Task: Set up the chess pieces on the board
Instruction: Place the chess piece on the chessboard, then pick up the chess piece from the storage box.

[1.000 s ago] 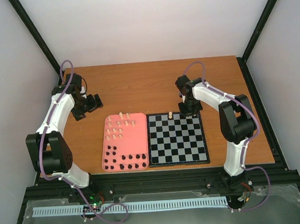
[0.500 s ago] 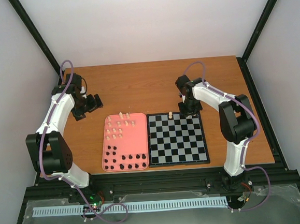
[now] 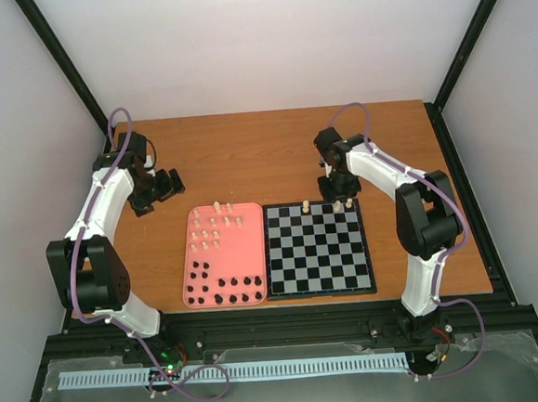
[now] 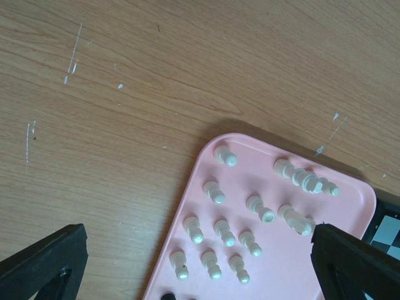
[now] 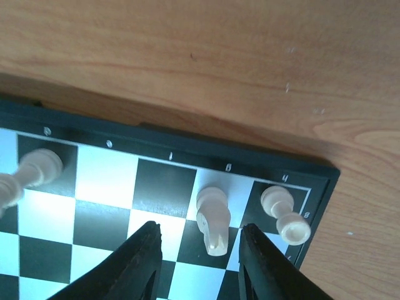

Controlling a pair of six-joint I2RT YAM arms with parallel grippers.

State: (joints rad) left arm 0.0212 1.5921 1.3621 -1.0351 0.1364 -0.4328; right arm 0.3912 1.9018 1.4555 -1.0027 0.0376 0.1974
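The right gripper [image 5: 199, 240] hangs low over the far right corner of the board [image 3: 320, 262]. Its two fingers [image 5: 147, 262] are a little spread, and a cream piece [image 5: 212, 215] stands free between them, with a thin gap on each side, so nothing is pinched. This piece is on the pale square of the far row, next to the corner. It is upright, so its long axis goes from the board up; in the right wrist view its top only seems to lean toward the camera. I cannot tell which way its head faces.

The corner piece [image 5: 284, 212] stands upright on the black corner square just beside it. A tall cream piece [image 5: 37, 167] stands upright in the same row, three squares more to the left.

The board lies flat on the table [image 3: 247, 156], with its edges parallel to the table edges. The pink tray [image 3: 188, 263] lies just beside its left edge, its long axis running from near to far. The cream pieces [image 4: 224, 230] fill the far part of the tray and look upright, and the black pieces [image 3: 225, 288] fill the near part.

The left gripper [image 3: 167, 184] is spread wide and holds nothing, above the table by the far left corner of the tray.
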